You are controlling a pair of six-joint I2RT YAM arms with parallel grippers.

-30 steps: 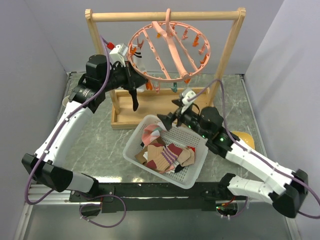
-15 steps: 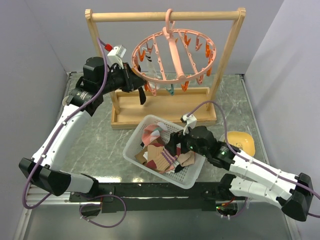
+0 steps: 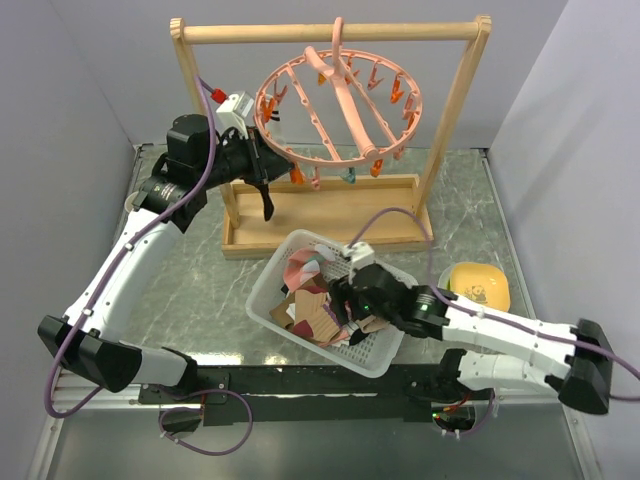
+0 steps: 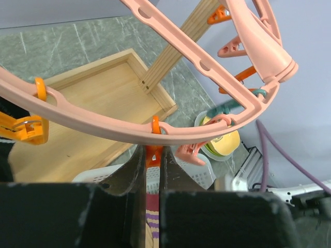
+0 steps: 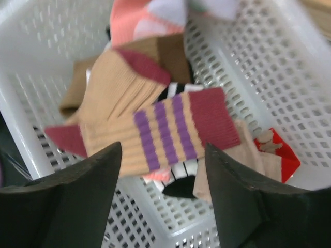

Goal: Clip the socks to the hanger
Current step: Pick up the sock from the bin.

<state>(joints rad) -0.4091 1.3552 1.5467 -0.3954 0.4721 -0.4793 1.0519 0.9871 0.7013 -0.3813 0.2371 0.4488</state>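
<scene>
Tan, purple-striped sock (image 5: 170,129) lies directly under the right tool (image 5: 163,150), in the white basket (image 5: 289,103), its long axis running from one finger across to the other. That tool is spread wide and holds nothing. Well apart, the left tool (image 4: 152,164) is pinched almost closed on an orange clip (image 4: 151,154) of the pink hanger (image 4: 103,126) just above it.

Robot lab test cell, not home. Plain grey partition walls (image 3: 90,80) box in marble-pattern bench (image 3: 200,290) on three sides. Left arm (image 3: 125,262) and right arm (image 3: 500,328) bolted to black rail (image 3: 300,378) at near edge; purple cable (image 3: 392,211) loops loose. Staged laundry props: wooden rack (image 3: 330,32) with hanger (image 3: 345,95) toward far edge, basket (image 3: 262,290) of socks (image 3: 318,315) toward near edge.
</scene>
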